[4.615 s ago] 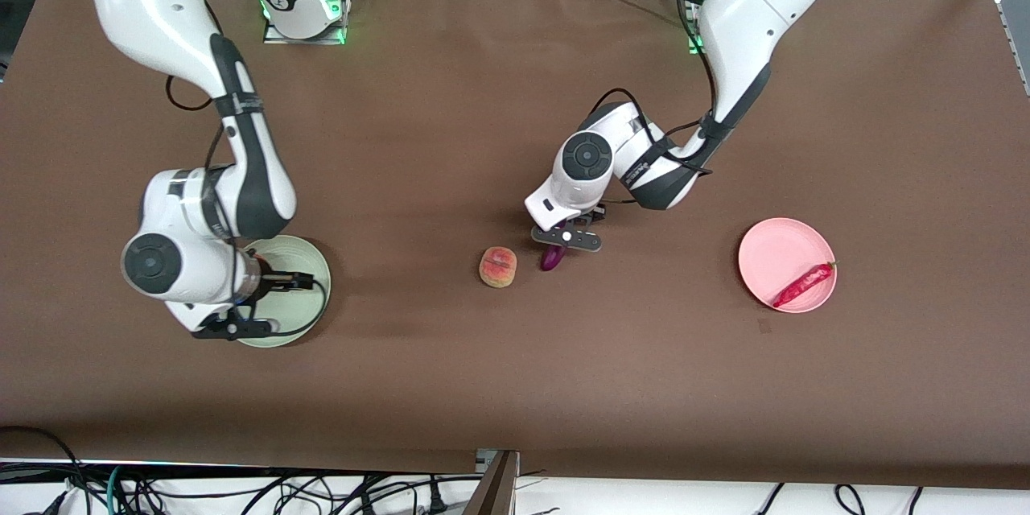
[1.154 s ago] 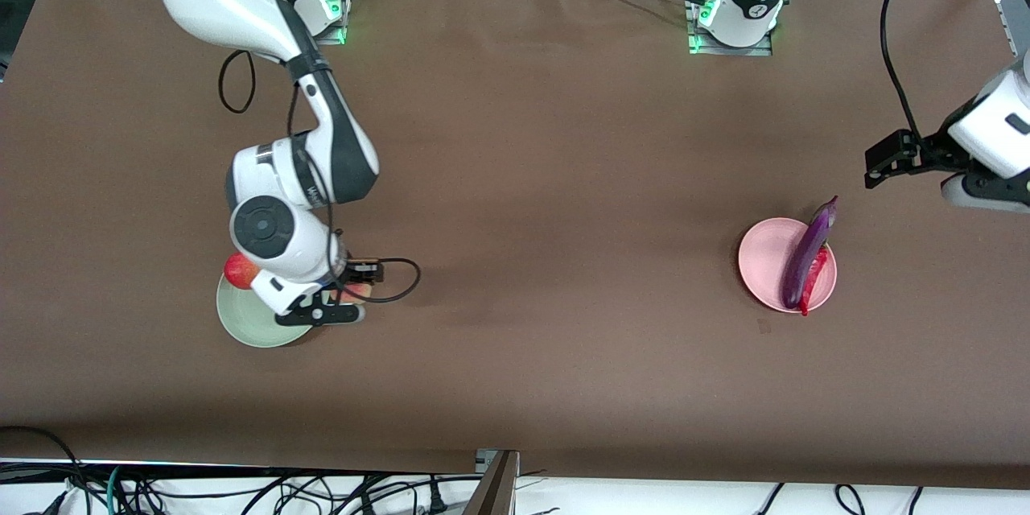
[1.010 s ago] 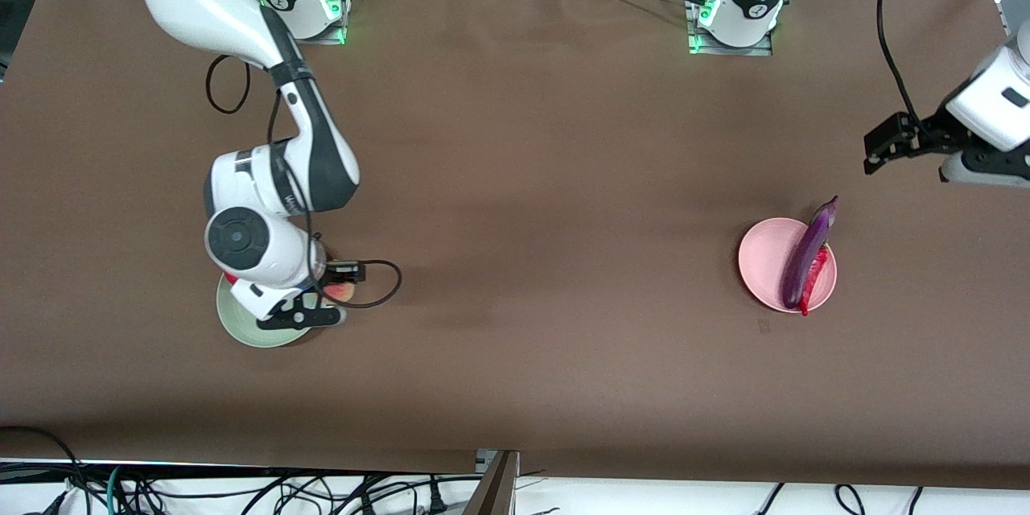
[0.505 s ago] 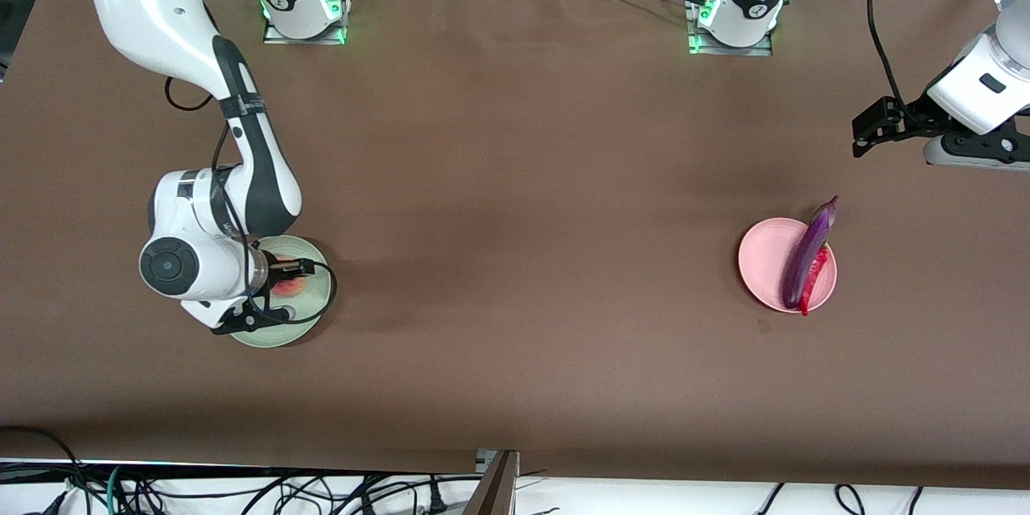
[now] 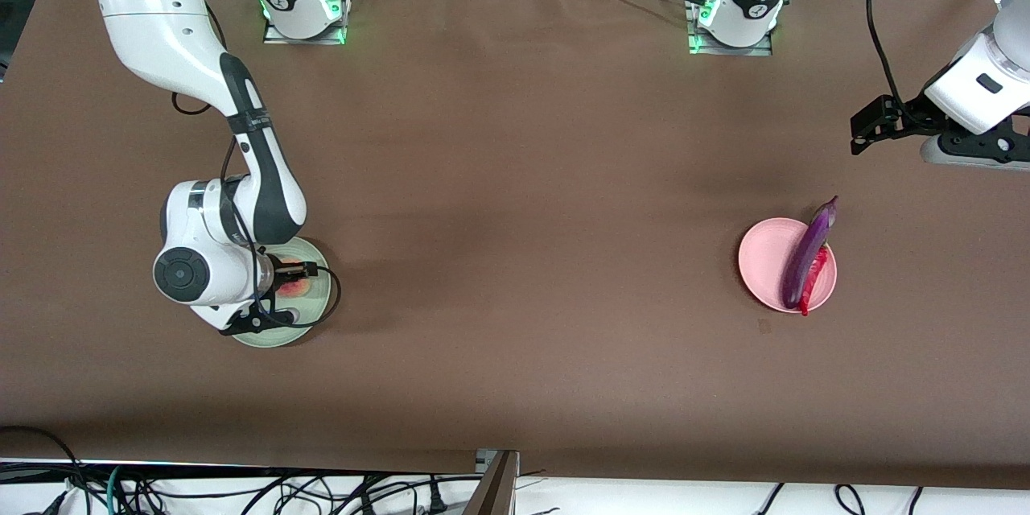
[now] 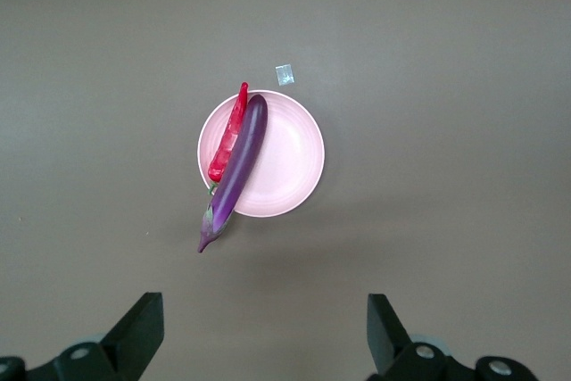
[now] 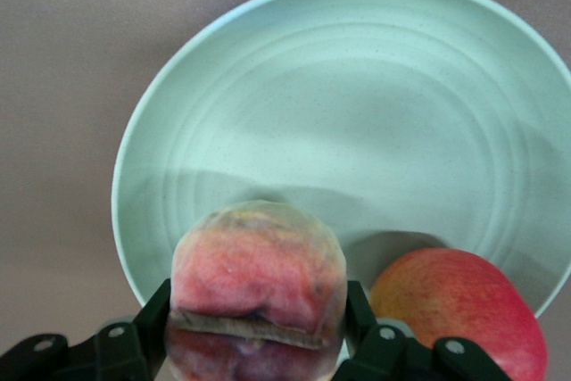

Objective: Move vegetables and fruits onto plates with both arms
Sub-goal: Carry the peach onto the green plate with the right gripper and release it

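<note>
My right gripper [image 7: 257, 310] is opening around the pale orange-pink peach [image 7: 259, 265] just over the mint green plate [image 7: 357, 86]. A red-yellow apple [image 7: 459, 318] lies on that plate beside the peach. In the front view the peach [image 5: 291, 288] shows under the right wrist above the green plate [image 5: 310, 314], and the apple is hidden by the arm. The purple eggplant [image 6: 239, 162] and red chili [image 6: 225, 144] lie together on the pink plate [image 6: 290, 158]. High above the table near it, my left gripper [image 6: 265, 327] hangs open and empty.
The pink plate [image 5: 768, 257] lies toward the left arm's end of the brown table, and the eggplant [image 5: 809, 253] overhangs its rim. A small square tag [image 6: 284, 74] lies on the cloth close to it. Both arm bases stand along the table's edge farthest from the front camera.
My right gripper has carried the peach from the green plate's edge to over the plate. The left gripper has drawn away from the pink plate toward the bases.
</note>
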Controlling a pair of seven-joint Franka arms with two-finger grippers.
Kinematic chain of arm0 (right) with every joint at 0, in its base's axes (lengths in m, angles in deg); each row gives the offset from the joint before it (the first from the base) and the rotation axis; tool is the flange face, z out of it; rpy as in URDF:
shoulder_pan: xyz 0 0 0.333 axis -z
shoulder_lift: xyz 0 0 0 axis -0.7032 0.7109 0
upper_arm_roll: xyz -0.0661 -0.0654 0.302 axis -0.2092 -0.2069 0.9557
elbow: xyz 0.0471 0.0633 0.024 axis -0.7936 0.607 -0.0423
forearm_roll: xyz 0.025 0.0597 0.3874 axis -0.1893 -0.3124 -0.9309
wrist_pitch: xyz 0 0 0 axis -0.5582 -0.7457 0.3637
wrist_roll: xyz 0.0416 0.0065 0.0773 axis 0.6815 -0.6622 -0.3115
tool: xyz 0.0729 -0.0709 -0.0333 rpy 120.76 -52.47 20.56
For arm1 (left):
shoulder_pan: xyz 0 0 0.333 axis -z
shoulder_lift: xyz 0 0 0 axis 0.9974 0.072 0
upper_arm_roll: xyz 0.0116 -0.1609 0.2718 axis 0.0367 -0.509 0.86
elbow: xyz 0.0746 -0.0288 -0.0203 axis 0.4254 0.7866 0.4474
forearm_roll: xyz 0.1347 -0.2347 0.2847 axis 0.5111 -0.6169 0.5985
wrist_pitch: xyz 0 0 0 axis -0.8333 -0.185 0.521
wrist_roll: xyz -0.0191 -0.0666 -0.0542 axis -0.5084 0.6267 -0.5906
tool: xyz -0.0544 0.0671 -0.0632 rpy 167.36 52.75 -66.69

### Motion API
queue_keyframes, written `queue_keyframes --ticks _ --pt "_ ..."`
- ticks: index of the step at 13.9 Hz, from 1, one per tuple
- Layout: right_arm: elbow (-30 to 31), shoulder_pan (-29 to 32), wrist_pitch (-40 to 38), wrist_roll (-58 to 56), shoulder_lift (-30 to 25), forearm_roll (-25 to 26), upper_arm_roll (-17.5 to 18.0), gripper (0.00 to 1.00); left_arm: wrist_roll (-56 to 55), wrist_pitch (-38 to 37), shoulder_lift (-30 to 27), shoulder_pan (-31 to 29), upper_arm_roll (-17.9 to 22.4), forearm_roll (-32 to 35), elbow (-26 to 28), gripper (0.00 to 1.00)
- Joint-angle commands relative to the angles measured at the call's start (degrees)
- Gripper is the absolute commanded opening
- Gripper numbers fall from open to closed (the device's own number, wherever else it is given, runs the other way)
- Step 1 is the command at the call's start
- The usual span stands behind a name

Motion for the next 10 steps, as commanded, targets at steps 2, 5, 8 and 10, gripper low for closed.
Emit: queue_keyframes --ticks 2,5,8,10 --pt "-0.93 0.76 -1.02 -1.01 -2.99 -0.53 0.91 1.0 -0.33 -1.18 -0.13 0.59 0.43 -0.86 -0.79 1.0" --pt "-2.42 0.85 -8.55 -1.1 -6.86 -0.35 0.56 1.0 -0.33 -1.27 -0.13 0.68 0.43 -0.86 -0.79 1.0" --pt "-4.44 1.38 -16.82 -0.93 -11.34 0.0 0.21 1.0 -0.33 -1.35 -0.13 0.68 0.43 -0.86 -0.79 1.0" --pt "-4.62 1.73 -21.91 -0.66 -15.12 -0.17 -1.54 1.0 -0.6 -1.53 -0.21 0.42 0.52 -1.47 -0.79 1.0"
